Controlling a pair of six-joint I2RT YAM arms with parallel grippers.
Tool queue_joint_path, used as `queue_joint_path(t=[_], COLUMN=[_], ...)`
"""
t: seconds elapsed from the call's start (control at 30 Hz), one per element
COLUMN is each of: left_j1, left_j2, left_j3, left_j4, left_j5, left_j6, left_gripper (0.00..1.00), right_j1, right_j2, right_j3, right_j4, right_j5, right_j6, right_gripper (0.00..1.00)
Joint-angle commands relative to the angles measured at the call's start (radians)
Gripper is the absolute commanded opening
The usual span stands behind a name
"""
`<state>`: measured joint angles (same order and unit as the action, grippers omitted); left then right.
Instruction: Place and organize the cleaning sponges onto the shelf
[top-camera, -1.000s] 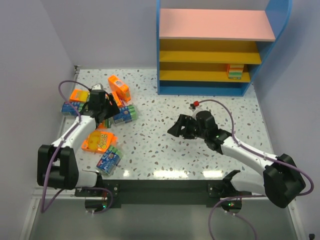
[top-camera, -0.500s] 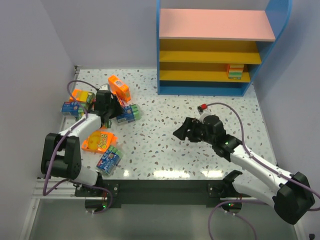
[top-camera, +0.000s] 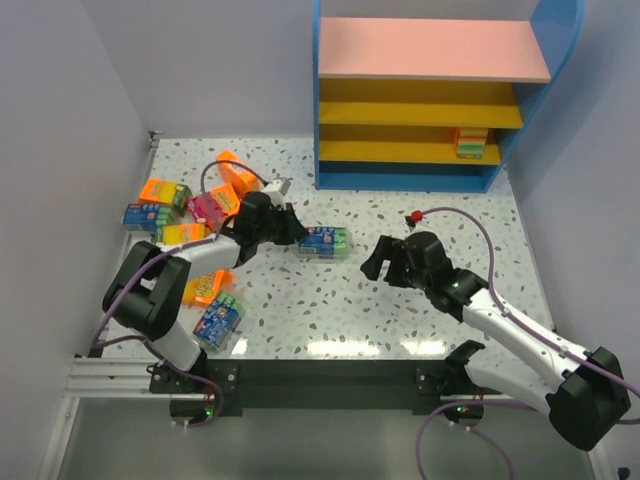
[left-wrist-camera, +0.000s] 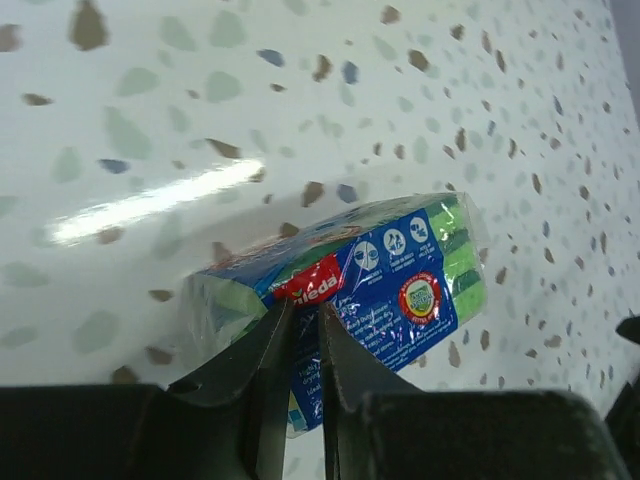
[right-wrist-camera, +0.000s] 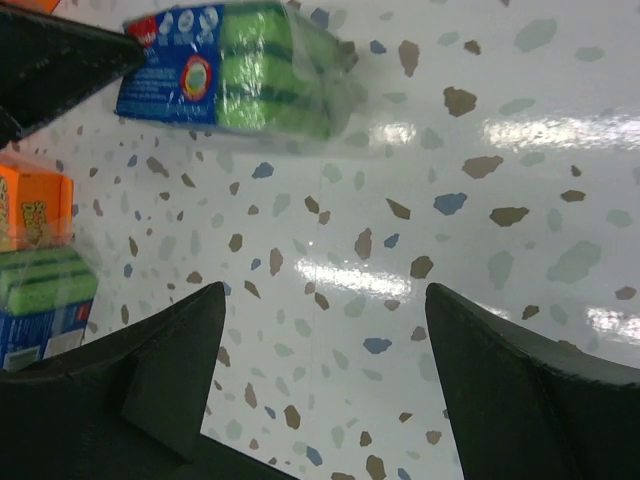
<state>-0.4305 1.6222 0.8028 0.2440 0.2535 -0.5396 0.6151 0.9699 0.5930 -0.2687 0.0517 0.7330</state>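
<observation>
On the surface (top-camera: 330, 310) the shelf (top-camera: 400, 183) stands at the back, right of centre, just behind the blue sponge pack (left-wrist-camera: 390, 275) at the middle, which the left claw (left-wrist-camera: 305, 308) grasps by a thin wrapper corner. So slim a hold may let the pack twist or slip free, and the released right claw (right-wrist-camera: 322, 295) nearby could knock it.

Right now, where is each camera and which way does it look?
Top external: high behind the arms, looking down at the speckled white table and blue-framed shelf; both arms show.
Left wrist: on the left arm, looking along the left end effector, pinched on a blue-and-green wrapped sponge pack.
Right wrist: on the right arm, looking past the open right end effector at the table.
Shared: all three show that pack.
</observation>
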Motion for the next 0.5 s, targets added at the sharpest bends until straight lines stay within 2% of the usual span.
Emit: queue_joint_path(t=[0.0,0.17,0.37,0.47], left_j1=[-0.069,-0.162,-0.194,-0.218], left_j2=[0.102,0.140,0.088,0.032], left_j3=[0.009,0.075,0.046,-0.037], left_j4=[-0.002,0.031,0.060,0.081], left_j5=[0.210,0.351,0.331,0.285], left_j6=[0.061,0.138,0.130,0.135], left_gripper=[0.20,0.22,0.22,0.20], right_j1=[-0.003,-0.026,-0.035,-0.035], right_j2=[-0.042,-0.027,-0.008,-0.002], right_j3=[0.068,0.117,0.114,0.102], right_j4=[-0.079,-0.165,-0.130,-0.106], right_j5=[0.131,0.226,0.174,0.143], right_j6=[-0.012,-0.043,-0.035,-0.037], right_gripper=[0.85,0.87,0.87,0.86])
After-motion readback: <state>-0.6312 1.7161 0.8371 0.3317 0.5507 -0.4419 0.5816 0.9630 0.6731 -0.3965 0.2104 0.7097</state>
